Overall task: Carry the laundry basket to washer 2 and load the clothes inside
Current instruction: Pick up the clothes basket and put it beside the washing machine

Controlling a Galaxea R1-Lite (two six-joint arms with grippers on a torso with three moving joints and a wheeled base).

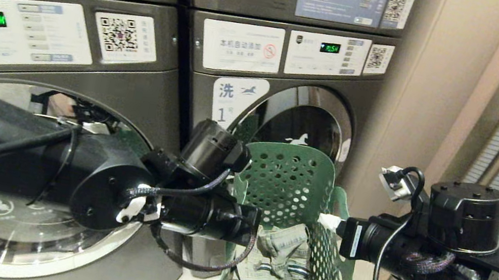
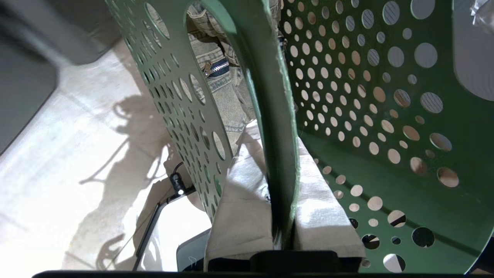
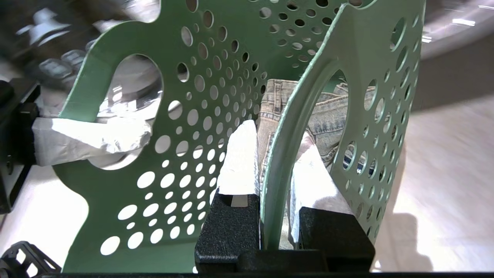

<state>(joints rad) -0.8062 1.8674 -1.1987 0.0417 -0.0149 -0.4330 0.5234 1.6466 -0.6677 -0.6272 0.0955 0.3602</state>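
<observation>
The left claw is clenched on one handle wall of the green laundry basket, and the right claw is clenched on the opposite one, so the basket hangs between the two arms with jeans inside. It sits before the washer marked 1. The other washer, probably washer 2, lies on the left arm's side.
</observation>
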